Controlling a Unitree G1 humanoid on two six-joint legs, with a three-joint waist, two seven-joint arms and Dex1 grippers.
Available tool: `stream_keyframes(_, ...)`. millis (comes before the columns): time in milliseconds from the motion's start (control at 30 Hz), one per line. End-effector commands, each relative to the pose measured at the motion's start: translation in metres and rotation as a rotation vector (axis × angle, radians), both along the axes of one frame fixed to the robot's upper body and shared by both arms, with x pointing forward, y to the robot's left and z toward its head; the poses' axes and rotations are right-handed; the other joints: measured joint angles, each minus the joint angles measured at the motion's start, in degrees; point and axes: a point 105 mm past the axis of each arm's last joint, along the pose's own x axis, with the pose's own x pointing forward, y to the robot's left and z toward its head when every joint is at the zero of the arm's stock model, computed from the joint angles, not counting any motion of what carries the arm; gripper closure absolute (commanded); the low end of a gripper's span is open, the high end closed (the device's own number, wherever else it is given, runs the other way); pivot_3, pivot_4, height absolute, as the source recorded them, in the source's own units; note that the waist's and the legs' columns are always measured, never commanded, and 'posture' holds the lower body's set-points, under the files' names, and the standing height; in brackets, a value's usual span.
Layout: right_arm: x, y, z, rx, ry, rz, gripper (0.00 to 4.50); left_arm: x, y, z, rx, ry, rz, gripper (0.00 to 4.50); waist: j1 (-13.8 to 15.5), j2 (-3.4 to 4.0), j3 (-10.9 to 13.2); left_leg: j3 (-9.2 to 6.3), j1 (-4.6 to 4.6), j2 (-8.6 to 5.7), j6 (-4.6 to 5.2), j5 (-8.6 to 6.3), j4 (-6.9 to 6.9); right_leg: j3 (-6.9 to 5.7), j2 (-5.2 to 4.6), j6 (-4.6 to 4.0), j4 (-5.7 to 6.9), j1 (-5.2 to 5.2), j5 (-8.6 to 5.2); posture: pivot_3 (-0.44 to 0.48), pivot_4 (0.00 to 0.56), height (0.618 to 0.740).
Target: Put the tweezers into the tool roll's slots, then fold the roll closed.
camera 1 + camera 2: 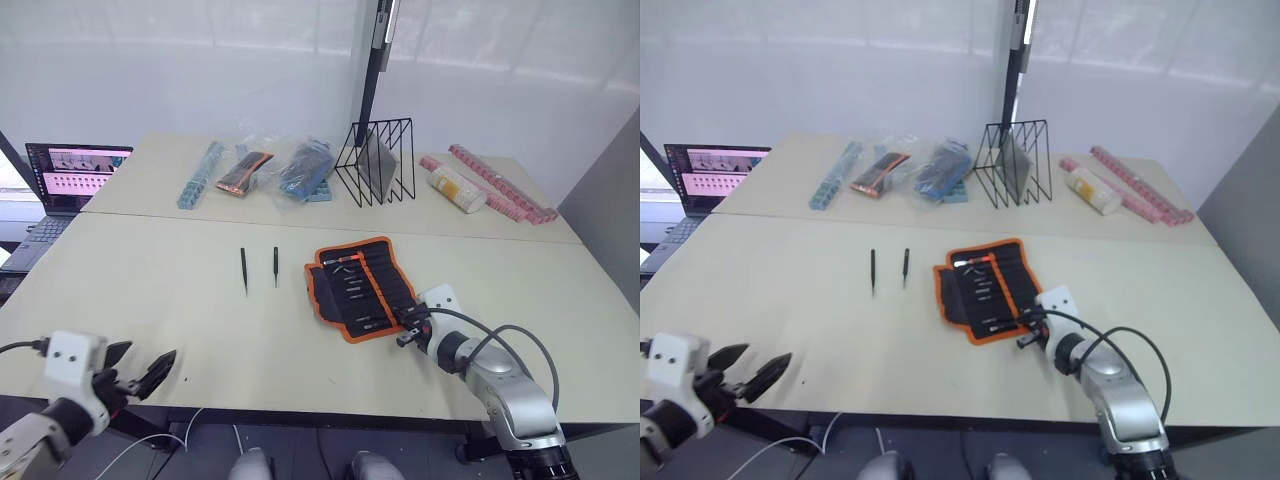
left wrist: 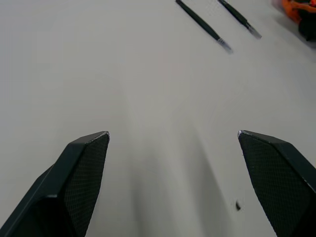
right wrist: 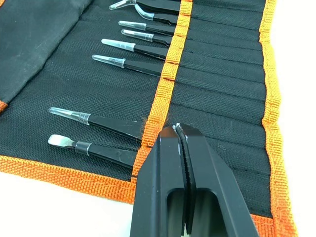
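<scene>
The tool roll (image 1: 358, 286) lies open on the table's near right, orange-edged, with several tweezers (image 3: 129, 48) tucked into its slots (image 3: 217, 74), capped tips sticking out. Two more black tweezers (image 1: 243, 270) (image 1: 276, 266) lie loose side by side on the table left of the roll, also seen as thin rods (image 2: 202, 24) in the left wrist view. My right gripper (image 3: 178, 129) is shut, its tip over the orange slot trim at the roll's near edge, with nothing seen between the fingers. My left gripper (image 1: 140, 375) hangs open and empty over the near left table edge.
Along the back stand a laptop (image 1: 75, 170), a blue strip (image 1: 200, 175), bagged items (image 1: 250, 170), a black wire rack (image 1: 378, 160), a white bottle (image 1: 455, 188) and pink strips (image 1: 500, 180). Bare tabletop lies between my left gripper and the loose tweezers.
</scene>
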Motion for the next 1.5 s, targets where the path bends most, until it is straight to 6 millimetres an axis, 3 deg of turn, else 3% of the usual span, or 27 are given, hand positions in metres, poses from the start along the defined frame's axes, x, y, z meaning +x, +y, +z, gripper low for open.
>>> stream_keyframes(33, -0.010, 0.000, -0.027, -0.001, 0.100, -0.022, 4.50, 0.026, -0.020, 0.004, -0.013, -0.056, 0.025, 0.07, 0.01, -0.01, -0.01, 0.00, 0.00, 0.00, 0.00, 0.00, 0.00, 0.00, 0.01, 0.00, 0.00, 0.03, 0.00, 0.000, 0.150, 0.687)
stream_keyframes(400, -0.014, 0.002, -0.031, 0.016, 0.105, -0.057, 4.50, 0.103, -0.071, -0.013, 0.010, -0.048, 0.108, 0.07, 0.03, -0.21, -0.15, -0.09, -0.04, -0.10, 0.02, 0.01, -0.01, 0.06, 0.08, 0.08, 0.04, 0.16, 0.04, 0.000, 0.150, 0.687)
stream_keyframes(600, -0.016, 0.002, -0.033, 0.018, 0.108, -0.067, 4.50, 0.130, -0.085, -0.030, 0.039, -0.021, 0.111, 0.07, 0.03, -0.12, -0.17, -0.13, -0.08, -0.17, 0.02, 0.01, -0.04, 0.07, 0.08, 0.11, 0.04, 0.14, 0.05, 0.000, 0.150, 0.687)
stream_keyframes(767, -0.016, 0.000, -0.032, 0.017, 0.103, -0.072, 4.50, 0.142, -0.084, -0.047, 0.060, 0.037, 0.159, 0.07, 0.23, 0.07, -0.17, -0.31, 0.17, -0.31, 0.03, 0.01, -0.01, 0.04, 0.07, 0.14, 0.02, 0.50, 0.04, 0.000, 0.150, 0.687)
stream_keyframes(1233, -0.014, 0.001, -0.029, 0.020, 0.094, -0.076, 4.50, 0.148, -0.095, -0.050, 0.068, 0.021, 0.085, 4.47, 0.48, 0.28, -0.21, -0.38, 0.50, -0.39, 0.02, 0.01, -0.04, 0.03, 0.00, 0.27, -0.04, 0.88, -0.04, 0.000, 0.150, 0.687)
stream_keyframes(1367, -0.014, 0.000, -0.028, 0.020, 0.093, -0.078, 4.50, 0.149, -0.087, -0.041, 0.090, -0.010, 0.085, 4.47, 0.56, 0.28, -0.20, -0.39, 0.48, -0.39, 0.02, 0.01, -0.03, 0.03, 0.00, 0.27, -0.05, 0.88, -0.04, 0.000, 0.150, 0.687)
stream_keyframes(1500, -0.015, 0.000, -0.029, 0.019, 0.095, -0.079, 4.50, 0.149, -0.077, -0.013, 0.159, -0.090, 0.018, 4.47, 0.40, 0.29, -0.12, -0.39, 0.45, -0.37, 0.02, 0.01, -0.06, 0.02, 0.01, 0.26, -0.06, 0.82, -0.04, 0.000, 0.150, 0.687)
